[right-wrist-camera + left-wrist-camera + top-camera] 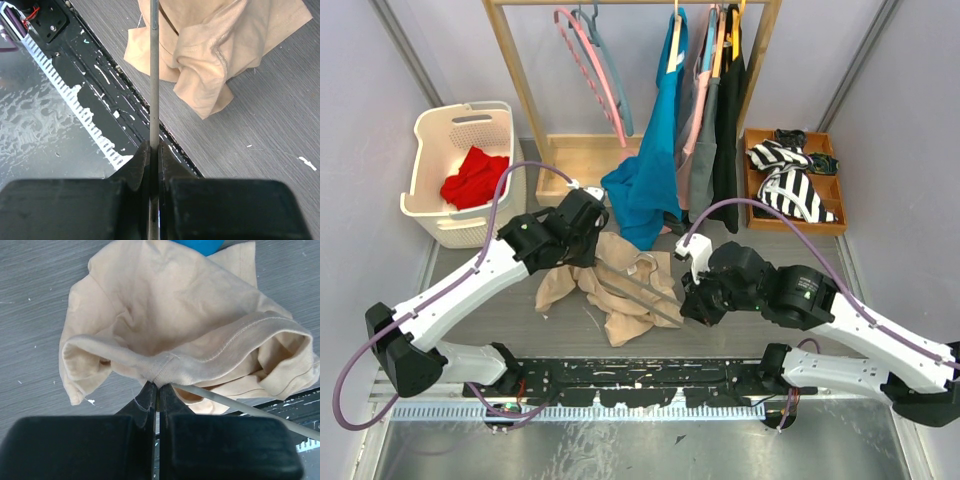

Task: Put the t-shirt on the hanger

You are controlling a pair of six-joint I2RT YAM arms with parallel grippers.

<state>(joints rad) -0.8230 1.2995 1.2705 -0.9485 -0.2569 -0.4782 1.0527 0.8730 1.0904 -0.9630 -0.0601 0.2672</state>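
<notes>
A: T-shirt?

B: The beige t-shirt lies crumpled in the middle of the table, a little closer to the near edge. It sits between the two grippers in a heap of folds.

A: Left gripper?

B: The left gripper is at the far left side of the heap. Its jaws are closed tight on a stitched seam, and the pinched edge is pulled up into a ridge. The left wrist view shows the cloth bunched beyond the fingertips.

A: Hanger?

B: The hanger is thin, pale grey plastic. One arm of it runs from the right gripper into the folds of the shirt. The overhead view shows its bars lying across the cloth. I cannot tell whether any part is inside the shirt.

A: Right gripper's state?

B: It is clamped on the hanger's bar with no gap showing, at the near right side of the heap.

A: Surroundings?

B: A black rail runs along the near edge. A white basket holding a red cloth stands at the far left corner. A wooden rack stands at the far edge. On it hang a pink hanger, a blue-grey hanger, a teal garment and some darker clothes. The teal hem hangs just beside the shirt. A wooden tray with striped cloth sits at the far right corner.
</notes>
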